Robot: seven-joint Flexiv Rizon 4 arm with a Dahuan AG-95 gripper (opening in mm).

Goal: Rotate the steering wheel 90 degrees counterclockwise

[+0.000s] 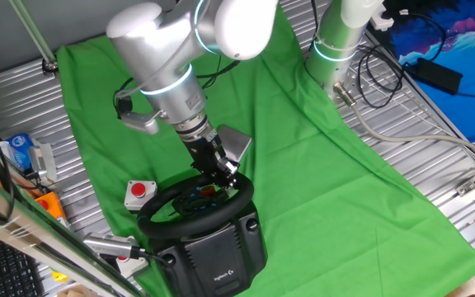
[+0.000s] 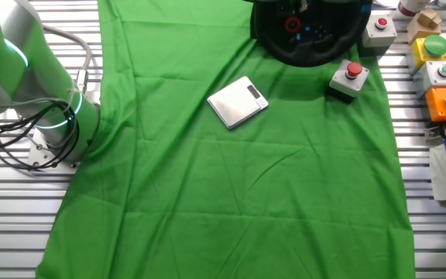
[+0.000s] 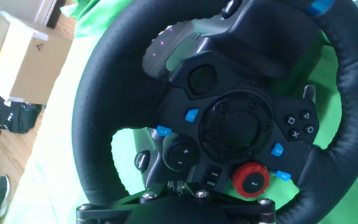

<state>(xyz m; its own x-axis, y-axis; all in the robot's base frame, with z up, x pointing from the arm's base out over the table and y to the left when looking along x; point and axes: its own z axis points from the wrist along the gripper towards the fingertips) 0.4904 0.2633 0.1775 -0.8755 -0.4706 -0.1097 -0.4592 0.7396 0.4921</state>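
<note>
The steering wheel (image 1: 195, 203) is black and round and sits on a bulky black base (image 1: 221, 256) with a white logo, at the near edge of the green cloth. My gripper (image 1: 228, 175) reaches down onto the far right part of its rim and looks shut on it. In the hand view the wheel (image 3: 104, 106) fills the frame, with a red knob (image 3: 250, 180) and blue buttons on the hub, which sits tilted. My gripper (image 3: 173, 188) is at the bottom edge, against the rim. In the other fixed view the wheel (image 2: 308, 46) is cut off at the top.
A small red push-button on a white box (image 1: 138, 193) stands left of the wheel and shows in the other fixed view (image 2: 349, 78) too. A flat silver digital scale lies on the green cloth (image 2: 231, 194). More button boxes (image 2: 440, 74) stand along the side. Cables (image 1: 394, 66) lie beyond the cloth.
</note>
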